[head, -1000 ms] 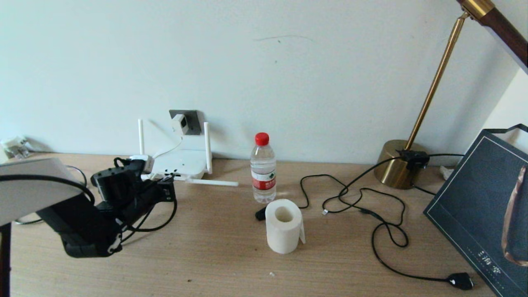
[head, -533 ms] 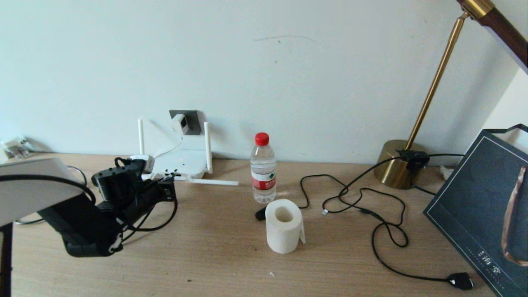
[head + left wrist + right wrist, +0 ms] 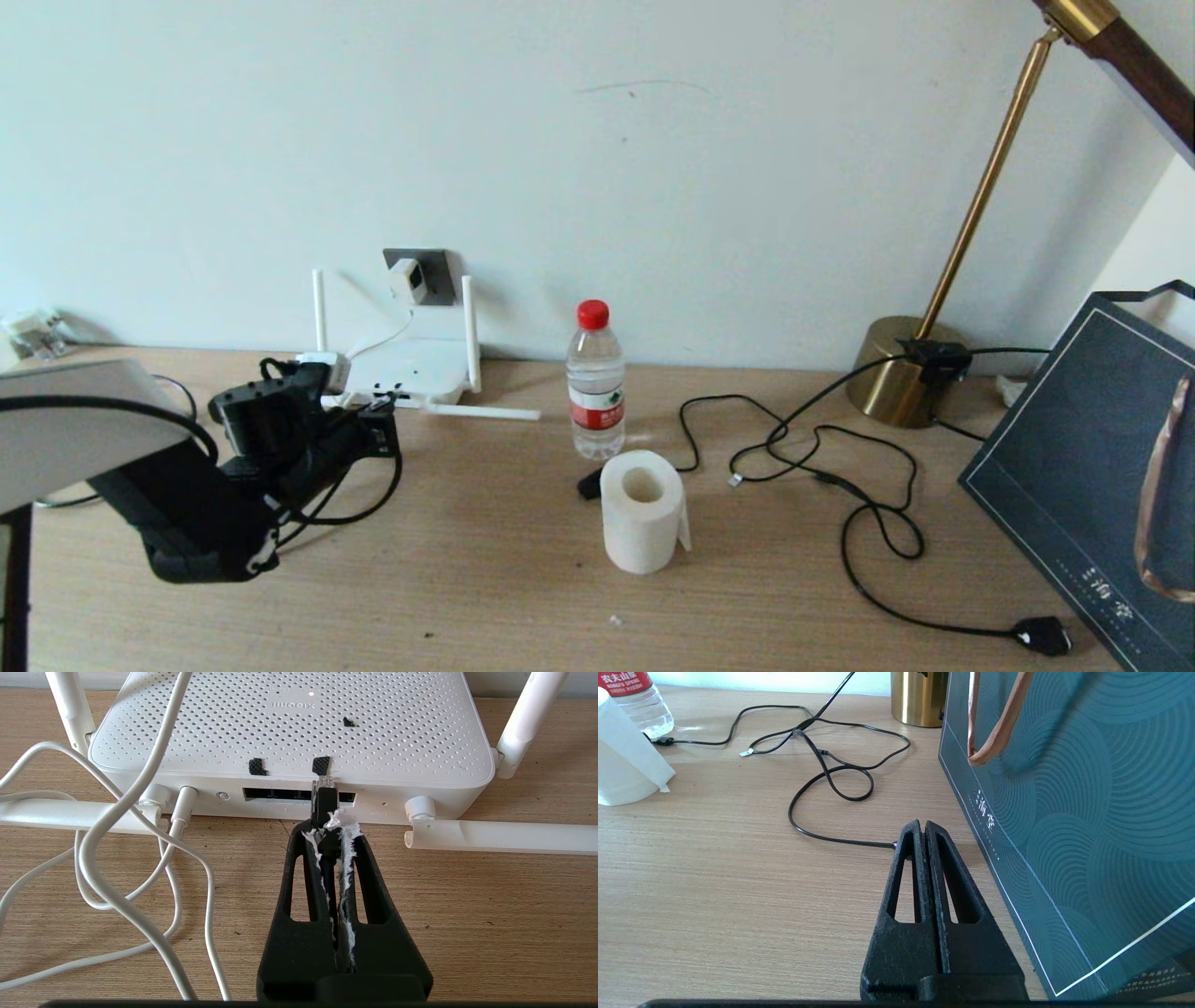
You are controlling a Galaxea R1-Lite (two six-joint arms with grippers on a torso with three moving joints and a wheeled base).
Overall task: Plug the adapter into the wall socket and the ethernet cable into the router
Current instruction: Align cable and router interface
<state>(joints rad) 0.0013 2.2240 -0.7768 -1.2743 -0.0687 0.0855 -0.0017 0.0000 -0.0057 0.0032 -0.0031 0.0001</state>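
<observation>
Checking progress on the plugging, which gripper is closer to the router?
Left. The left gripper holds the ethernet cable at the router; the right gripper sits by the bag.

Light wooden desk (image 3: 485, 597), router (image 3: 411, 369) at ten o'clock by the wall, water bottle (image 3: 596, 383) and toilet-paper roll (image 3: 641, 511) centre, brass lamp base (image 3: 896, 378), black cord (image 3: 840, 485) and teal bag (image 3: 1083, 467) at three o'clock.

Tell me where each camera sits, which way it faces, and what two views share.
Head: high, facing the wall over the table; left gripper shows.
Left wrist: behind the left gripper, shut on the ethernet cable, facing the router.
Right wrist: behind the shut right gripper, beside the gift bag.
Shared: head and left wrist both show the router.
</observation>
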